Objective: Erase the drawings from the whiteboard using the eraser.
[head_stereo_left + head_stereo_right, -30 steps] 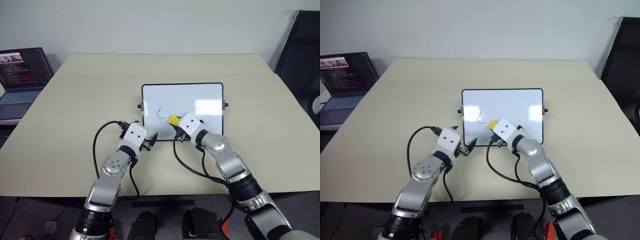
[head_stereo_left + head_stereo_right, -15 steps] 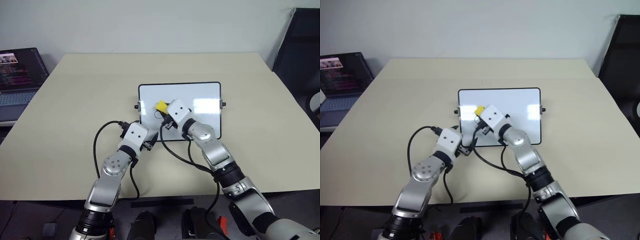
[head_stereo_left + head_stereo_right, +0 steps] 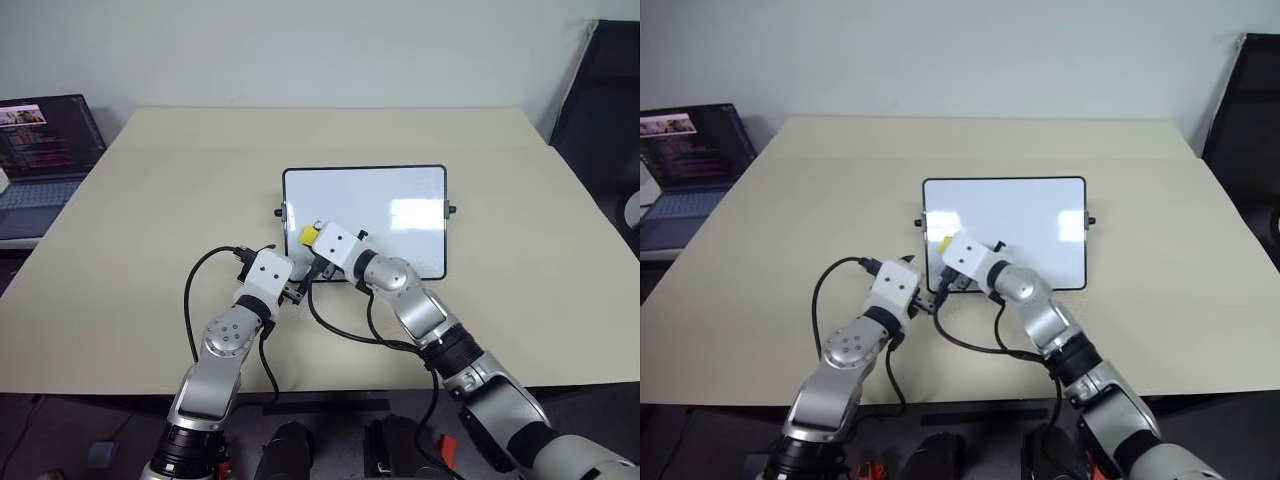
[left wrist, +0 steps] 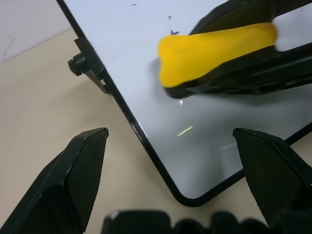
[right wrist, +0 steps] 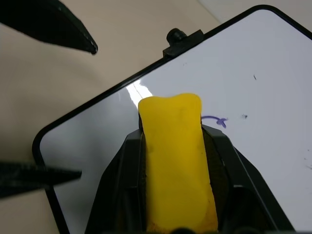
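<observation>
The eraser (image 5: 178, 161) sits clamped in the right pincer (image 3: 318, 243) over the whiteboard (image 3: 400, 205) near its left end, long axis in line with the fingers. A small purple remnant of the drawings (image 5: 214, 120) lies just beside its tip, visible from the wrist but too faint from the head views. The left pincer (image 4: 175, 190) stands wide, straddling the board's near-left corner on the table (image 3: 150, 230), holding nothing.

Head cameras look down and forward over the table (image 3: 150, 200), taking in the whole whiteboard (image 3: 400, 200). Both wrist cameras sit close at the board's near-left corner, sharing the yellow eraser (image 5: 178, 161) and that black frame edge.
</observation>
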You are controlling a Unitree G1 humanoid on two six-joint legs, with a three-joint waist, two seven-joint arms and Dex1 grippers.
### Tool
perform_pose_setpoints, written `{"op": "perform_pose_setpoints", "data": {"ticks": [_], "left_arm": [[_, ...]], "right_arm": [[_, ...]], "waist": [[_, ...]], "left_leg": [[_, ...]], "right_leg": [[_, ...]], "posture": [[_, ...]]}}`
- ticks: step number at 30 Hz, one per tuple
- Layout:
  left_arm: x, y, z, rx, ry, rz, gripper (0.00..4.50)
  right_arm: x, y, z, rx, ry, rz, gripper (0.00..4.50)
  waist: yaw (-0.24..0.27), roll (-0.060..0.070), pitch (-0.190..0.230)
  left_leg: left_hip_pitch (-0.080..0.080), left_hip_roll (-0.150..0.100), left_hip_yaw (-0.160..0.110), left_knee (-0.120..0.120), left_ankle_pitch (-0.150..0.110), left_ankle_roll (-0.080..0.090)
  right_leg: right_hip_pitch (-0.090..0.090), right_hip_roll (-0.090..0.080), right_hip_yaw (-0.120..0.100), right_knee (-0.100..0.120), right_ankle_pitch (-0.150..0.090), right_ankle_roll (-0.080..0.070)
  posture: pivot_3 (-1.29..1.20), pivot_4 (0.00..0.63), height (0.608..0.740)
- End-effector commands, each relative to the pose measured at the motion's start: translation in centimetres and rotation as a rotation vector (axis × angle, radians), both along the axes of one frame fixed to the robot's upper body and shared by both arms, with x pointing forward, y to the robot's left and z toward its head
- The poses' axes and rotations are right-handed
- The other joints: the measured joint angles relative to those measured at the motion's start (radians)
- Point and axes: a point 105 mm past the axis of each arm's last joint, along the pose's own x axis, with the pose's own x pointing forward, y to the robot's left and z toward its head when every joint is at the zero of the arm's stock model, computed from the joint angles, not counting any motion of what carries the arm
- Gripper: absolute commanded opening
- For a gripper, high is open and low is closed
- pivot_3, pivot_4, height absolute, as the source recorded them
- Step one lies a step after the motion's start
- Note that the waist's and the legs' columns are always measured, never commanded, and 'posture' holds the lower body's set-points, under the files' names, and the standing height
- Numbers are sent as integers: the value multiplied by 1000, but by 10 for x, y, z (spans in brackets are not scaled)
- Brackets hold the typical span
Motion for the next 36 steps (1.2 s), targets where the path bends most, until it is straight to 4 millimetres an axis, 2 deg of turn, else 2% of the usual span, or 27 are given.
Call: {"op": "perform_pose_setpoints", "data": {"ticks": [1, 4, 8, 13, 17, 19, 24, 27, 33, 36], "left_arm": [[0, -1, 16, -4, -59, -3, 4500], [1, -3, 16, -6, -60, -10, 4500], [4, -4, 17, -7, -61, -18, 4500], [5, -6, 18, -8, -61, -25, 4500], [6, -7, 18, -8, -62, -29, 4500], [6, -7, 18, -9, -62, -30, 4500], [5, -7, 18, -11, -64, -26, 4500], [5, -6, 18, -11, -64, -20, 4500], [5, -5, 19, -13, -69, -7, 4500], [5, -5, 20, -16, -73, -4, 4500]], "right_arm": [[6, -38, -19, -54, 57, -104, 1217], [4, -61, -25, -82, 69, -142, 1217], [5, -71, -24, -82, 63, -167, 1217], [9, -55, -1, 31, 11, -151, 1217], [12, -27, 40, 181, -120, -88, 1217], [14, -17, 45, 193, -140, -67, 1217], [18, -1, 42, 181, -136, -52, 1217], [19, 6, 33, 141, -110, -44, 1217], [12, 7, 2, 29, -43, -22, 1217], [11, 2, -6, -3, -32, -28, 1217]], "waist": [[2, 0, 0], [7, 0, 0], [8, -1, 0], [9, -1, 0], [3, 0, 0], [-2, 0, 0], [-6, 0, 0], [-6, 0, 0], [-8, 0, 0], [-8, 0, 0]], "left_leg": [[0, 0, 0, 0, 0, 0], [0, 0, 0, 1, 0, 0], [1, 0, 0, 2, 0, 0], [1, 0, 1, 2, 1, 1], [1, 0, 1, 2, 1, 1], [0, 0, 1, 1, 1, 1], [-2, 0, 1, -3, 0, 1], [-3, 0, 1, -3, 0, 0], [0, 0, 2, -1, 0, 0], [1, 0, 1, -1, 0, 0]], "right_leg": [[0, 0, 0, 0, 0, 0], [1, -1, 0, 0, 0, 1], [1, 0, 0, 0, 0, 1], [1, 0, 0, 0, 0, 1], [1, 1, 0, 0, 1, 0], [0, 1, 0, 0, 1, 0], [-2, 1, 0, -2, 0, -1], [-3, 0, 1, -2, 0, -1], [-2, 1, 1, -1, 1, 0], [-1, 1, 0, 0, 1, -1]], "posture": [[0, 150, 740], [0, 150, 740], [0, 150, 740], [0, 150, 740], [0, 150, 740], [0, 150, 740], [0, 150, 740], [0, 150, 740], [0, 150, 740], [0, 150, 740]]}}
